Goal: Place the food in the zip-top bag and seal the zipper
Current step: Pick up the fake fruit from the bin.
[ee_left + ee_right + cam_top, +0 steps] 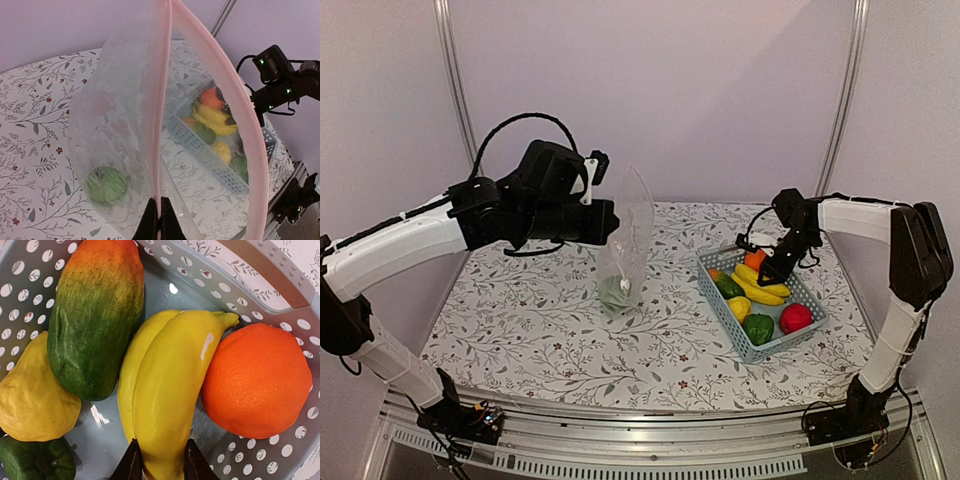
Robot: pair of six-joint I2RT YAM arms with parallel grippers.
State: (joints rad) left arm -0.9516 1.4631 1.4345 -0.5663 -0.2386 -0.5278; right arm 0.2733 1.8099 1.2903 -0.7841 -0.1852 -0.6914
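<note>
My right gripper's [162, 466] two fingertips sit either side of the banana's [165, 390] middle, spread to about its width. I cannot tell whether they are pressing on it yet. The banana lies in the basket [30, 270] between the green-orange piece [97, 315] and the orange [257, 380], with the lemon [32, 395] and pepper [35, 460] beside them and the apple [796, 317] further along.

I judge the banana to be light, hard, hollow plastic with a smooth, slippery skin. A grip across the thick middle should hold better than one on the tapering end, where it could squirt out. Its neighbours touch it, so lifting may nudge them.

My right arm reaches in from the side, its wrist bent down into the basket.

My left gripper [159, 220] is closed tight on one lip of the bag [125, 100] and holds it upright over the table [540, 340]. The zipper [240, 125] bows apart, so the mouth gapes. The bag is thin and floppy, and the watermelon [106, 184] lies at its bottom. My left arm stretches level, forearm across the table.
</note>
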